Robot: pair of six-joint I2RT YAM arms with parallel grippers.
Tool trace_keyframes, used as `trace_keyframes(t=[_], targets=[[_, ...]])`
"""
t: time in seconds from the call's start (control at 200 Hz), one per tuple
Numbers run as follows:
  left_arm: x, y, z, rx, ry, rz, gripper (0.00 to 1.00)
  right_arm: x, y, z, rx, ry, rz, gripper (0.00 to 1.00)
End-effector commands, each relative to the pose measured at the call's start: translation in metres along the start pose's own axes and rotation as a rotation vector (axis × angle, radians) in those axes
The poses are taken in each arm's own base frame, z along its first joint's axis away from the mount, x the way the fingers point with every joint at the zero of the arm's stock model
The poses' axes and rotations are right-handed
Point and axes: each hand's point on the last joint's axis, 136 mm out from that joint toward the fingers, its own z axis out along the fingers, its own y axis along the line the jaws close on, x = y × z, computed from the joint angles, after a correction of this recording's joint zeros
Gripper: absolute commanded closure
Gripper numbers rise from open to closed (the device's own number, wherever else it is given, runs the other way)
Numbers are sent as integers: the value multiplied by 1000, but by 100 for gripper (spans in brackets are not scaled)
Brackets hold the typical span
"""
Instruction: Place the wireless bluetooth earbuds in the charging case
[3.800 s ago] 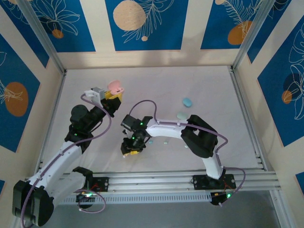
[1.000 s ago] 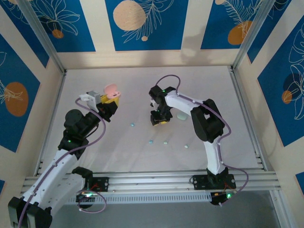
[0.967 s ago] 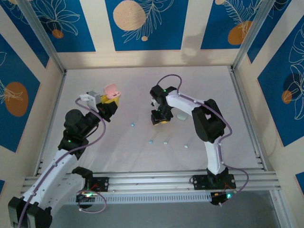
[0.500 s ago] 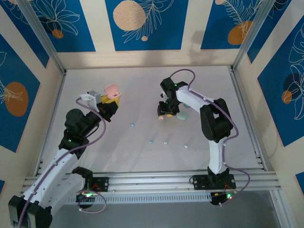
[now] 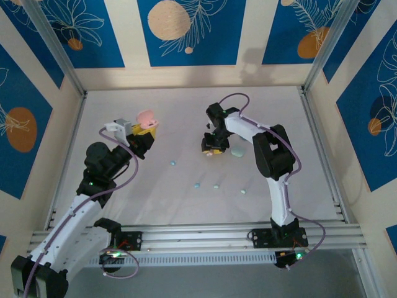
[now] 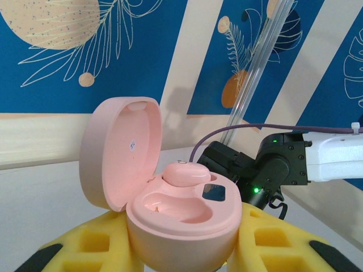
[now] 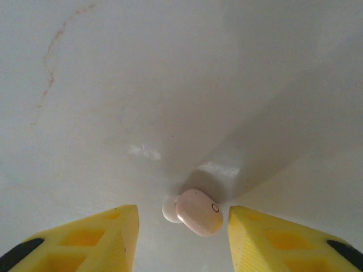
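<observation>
My left gripper (image 5: 146, 127) is shut on the open pink charging case (image 5: 147, 116), held up with its lid back. In the left wrist view the case (image 6: 181, 224) sits between the yellow fingers (image 6: 266, 241). One pink earbud (image 6: 186, 173) rests in its far slot and the near slot is bare. My right gripper (image 5: 213, 149) hangs low over mid-table, open. In the right wrist view a second pink earbud (image 7: 198, 211) lies on the table between the yellow fingertips (image 7: 127, 218), touching neither.
A pale mint case (image 5: 237, 151) lies just right of the right gripper. Small loose earbuds dot the near table: one (image 5: 173, 163), a light blue one (image 5: 196, 185), another (image 5: 216, 185) and one (image 5: 244, 191). The right arm's wrist (image 6: 272, 170) shows behind the pink case.
The right gripper has travelled from the near-left middle of the table back and to the right, settling over the pink earbud. The left arm with the pink case has stayed still.
</observation>
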Motion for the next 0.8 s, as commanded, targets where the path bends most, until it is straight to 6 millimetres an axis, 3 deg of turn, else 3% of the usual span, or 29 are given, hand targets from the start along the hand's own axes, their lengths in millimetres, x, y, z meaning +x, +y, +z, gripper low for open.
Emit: trace_keyframes(t=[0.0,0.465,0.795], targets=[[-12,-4,0,21,-31,-6,75,-1,3,1,-34,13,53,54],[-15,-5,0,22,-37,-14,75,-7,33,12,-66,38,-77,56],[-16,-7,0,38,-42,-6,75,16,57,18,-42,122,-274,59]])
